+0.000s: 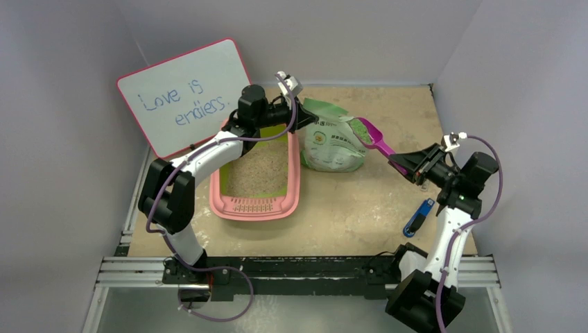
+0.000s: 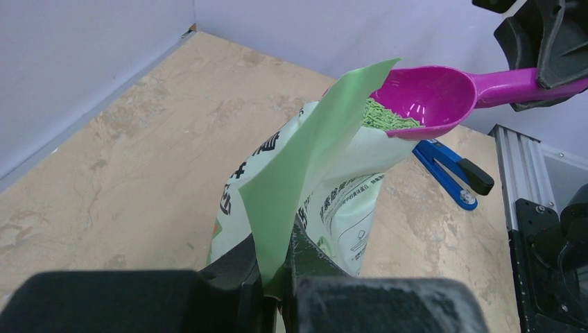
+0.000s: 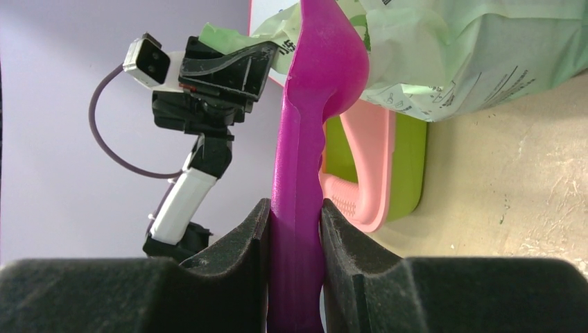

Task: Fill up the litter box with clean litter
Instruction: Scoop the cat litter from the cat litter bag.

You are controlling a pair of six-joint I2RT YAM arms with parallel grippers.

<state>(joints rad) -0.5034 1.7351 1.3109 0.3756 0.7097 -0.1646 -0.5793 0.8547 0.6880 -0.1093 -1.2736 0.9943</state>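
My left gripper (image 2: 277, 260) pinches the top flap of the bag (image 1: 334, 144), my right gripper (image 3: 296, 222) clamps the scoop (image 2: 433, 90) holding clean litter (image 2: 383, 116) at the bag's mouth, and the litter box (image 1: 256, 207) sits just beside the bag.

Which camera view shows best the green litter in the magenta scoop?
The left wrist view: it looks into the scoop, where the green litter lies plainly. The top view shows only a small green patch. The right wrist view shows the scoop's back, no litter.
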